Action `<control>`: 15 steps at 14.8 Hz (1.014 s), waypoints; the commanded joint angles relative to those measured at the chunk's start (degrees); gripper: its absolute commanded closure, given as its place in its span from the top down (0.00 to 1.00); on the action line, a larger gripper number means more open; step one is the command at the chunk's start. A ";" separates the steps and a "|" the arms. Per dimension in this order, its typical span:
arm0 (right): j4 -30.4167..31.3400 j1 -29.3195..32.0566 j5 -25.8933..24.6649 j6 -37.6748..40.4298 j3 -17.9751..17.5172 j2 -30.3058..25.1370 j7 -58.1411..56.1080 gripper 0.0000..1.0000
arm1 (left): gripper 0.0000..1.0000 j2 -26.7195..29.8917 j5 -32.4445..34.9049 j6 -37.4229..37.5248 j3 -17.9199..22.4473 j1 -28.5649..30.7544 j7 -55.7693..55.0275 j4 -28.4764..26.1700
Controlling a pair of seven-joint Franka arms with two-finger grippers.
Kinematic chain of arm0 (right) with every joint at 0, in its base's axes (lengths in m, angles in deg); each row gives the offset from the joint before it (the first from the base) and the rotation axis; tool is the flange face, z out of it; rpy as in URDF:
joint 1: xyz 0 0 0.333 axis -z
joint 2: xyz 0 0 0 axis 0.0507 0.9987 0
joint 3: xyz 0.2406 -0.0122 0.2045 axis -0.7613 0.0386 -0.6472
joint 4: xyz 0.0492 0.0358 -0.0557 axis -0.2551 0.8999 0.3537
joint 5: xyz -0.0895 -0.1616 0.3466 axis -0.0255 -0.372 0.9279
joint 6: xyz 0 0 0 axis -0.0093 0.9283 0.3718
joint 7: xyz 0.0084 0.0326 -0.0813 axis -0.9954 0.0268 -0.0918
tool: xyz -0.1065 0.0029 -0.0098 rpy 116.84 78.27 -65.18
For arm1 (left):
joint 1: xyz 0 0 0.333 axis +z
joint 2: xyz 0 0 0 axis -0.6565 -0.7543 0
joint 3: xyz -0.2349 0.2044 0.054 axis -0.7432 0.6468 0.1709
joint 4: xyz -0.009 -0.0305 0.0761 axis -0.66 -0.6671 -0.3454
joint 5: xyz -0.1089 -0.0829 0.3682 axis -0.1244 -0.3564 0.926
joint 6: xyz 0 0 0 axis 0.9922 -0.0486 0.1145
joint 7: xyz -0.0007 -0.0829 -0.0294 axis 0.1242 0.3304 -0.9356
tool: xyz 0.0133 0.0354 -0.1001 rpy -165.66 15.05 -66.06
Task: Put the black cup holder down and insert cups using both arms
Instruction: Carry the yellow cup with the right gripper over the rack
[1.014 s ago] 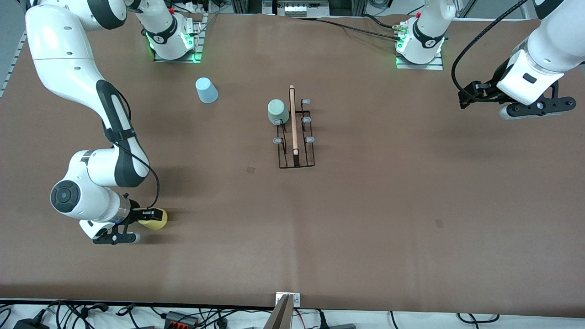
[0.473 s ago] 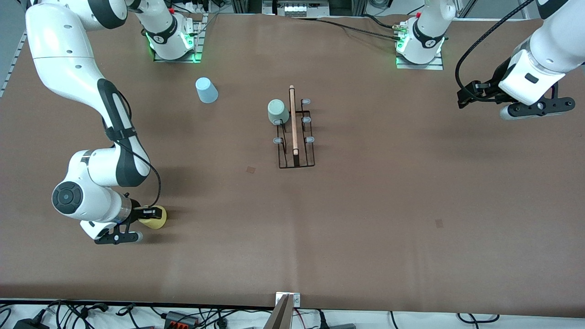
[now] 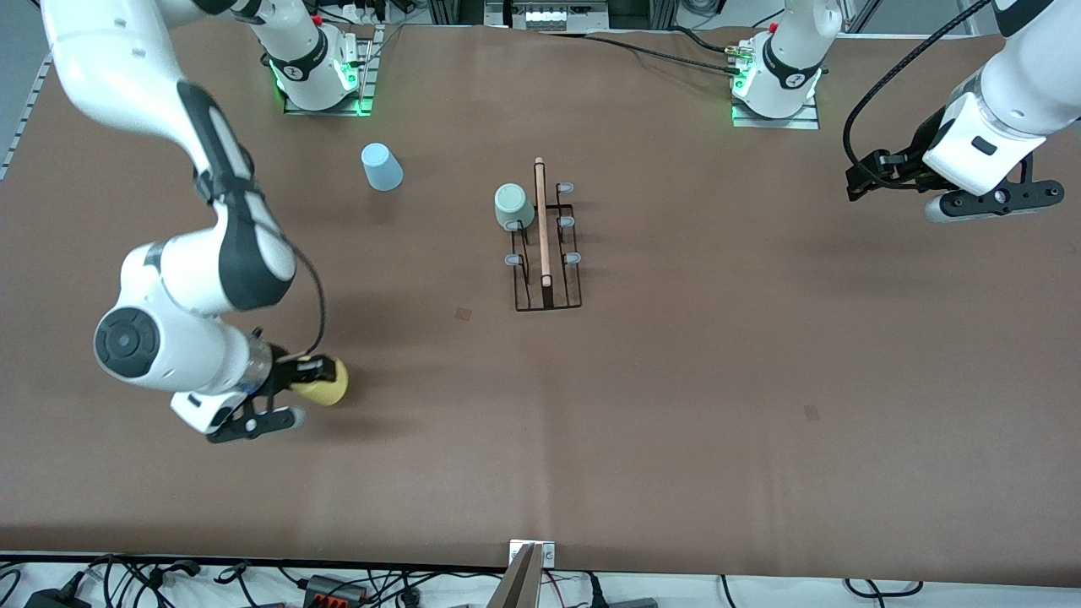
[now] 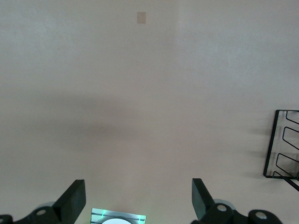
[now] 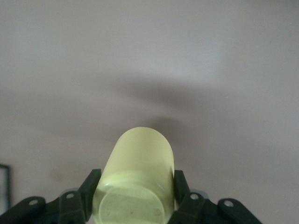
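Observation:
The black cup holder point(image 3: 547, 279) stands mid-table, its wooden rod handle point(image 3: 542, 219) on top. A pale green cup point(image 3: 513, 206) sits upside down on one of its prongs. A light blue cup point(image 3: 382, 166) stands upside down on the table toward the right arm's end. My right gripper point(image 3: 317, 380) is shut on the yellow cup point(image 3: 329, 387) and holds it on its side well above the table; in the right wrist view the yellow cup point(image 5: 140, 172) sits between both fingers, base toward the camera. My left gripper point(image 3: 857, 181) waits open and empty over its end of the table; its wrist view shows the holder's edge point(image 4: 270, 144).
Both arm bases point(image 3: 321, 80) point(image 3: 777, 84) stand on plates along the table's edge farthest from the front camera. Small square marks point(image 3: 464, 313) point(image 3: 812, 412) lie flat on the brown cover. Cables run along the edge nearest the front camera.
My right gripper has risen off the table with the yellow cup and shifted toward the middle of the table. The left arm has barely moved.

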 commanded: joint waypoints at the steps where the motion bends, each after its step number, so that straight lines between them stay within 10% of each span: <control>1: -3.08 -5.66 -0.89 4.06 -0.62 0.52 4.19 0.30 | 1.00 -0.60 -1.06 0.78 0.24 0.08 3.07 1.23; 15: -2.73 -25.64 -0.90 5.74 -0.62 -0.19 26.71 0.26 | 1.00 -0.68 -0.98 0.61 0.42 1.49 2.29 2.28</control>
